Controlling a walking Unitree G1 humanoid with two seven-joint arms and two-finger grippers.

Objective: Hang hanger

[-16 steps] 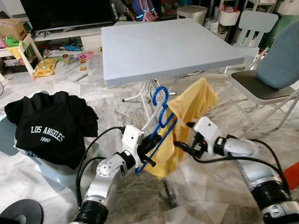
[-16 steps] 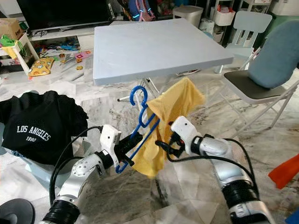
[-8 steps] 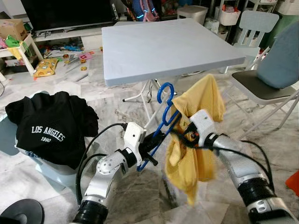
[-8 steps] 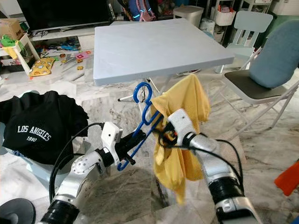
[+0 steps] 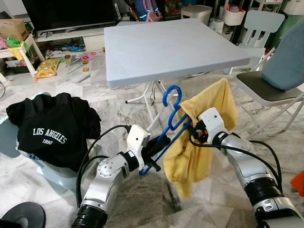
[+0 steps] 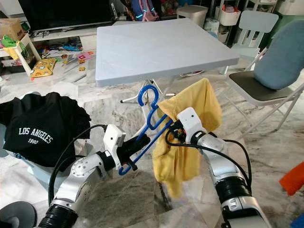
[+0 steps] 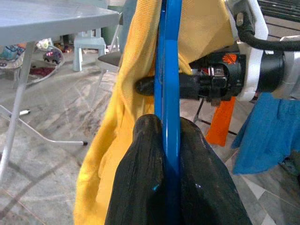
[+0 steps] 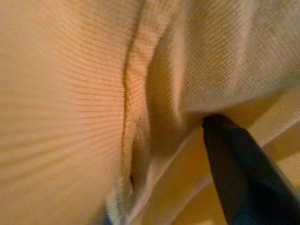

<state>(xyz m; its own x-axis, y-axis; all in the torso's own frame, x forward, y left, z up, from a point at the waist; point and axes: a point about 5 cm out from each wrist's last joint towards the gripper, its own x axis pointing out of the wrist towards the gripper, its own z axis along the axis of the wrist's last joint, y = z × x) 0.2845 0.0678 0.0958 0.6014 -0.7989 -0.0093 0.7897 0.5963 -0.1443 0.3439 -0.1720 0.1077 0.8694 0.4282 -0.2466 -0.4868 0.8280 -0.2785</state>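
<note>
1. My left gripper [image 5: 151, 153] is clamped on the blue hanger [image 5: 170, 124], centre frame, hook up, below the grey table [image 5: 166, 45].
2. My right gripper [image 5: 195, 134] has swung back right since half a second ago; I cannot tell how its fingers stand in the yellow shirt [image 5: 199, 142].
3. The shirt now hangs longer, draped off the hanger's right arm: dressing seems unfinished, hanging not begun.

At centre frame, a bright blue hanger [image 5: 170, 124] carries a mustard-yellow shirt [image 5: 204, 137]. At left lies a black T-shirt [image 5: 52, 128] with white lettering. The table [image 5: 166, 45] above is pale grey-blue, the floor [image 5: 128, 199] marbled grey-white.
</note>
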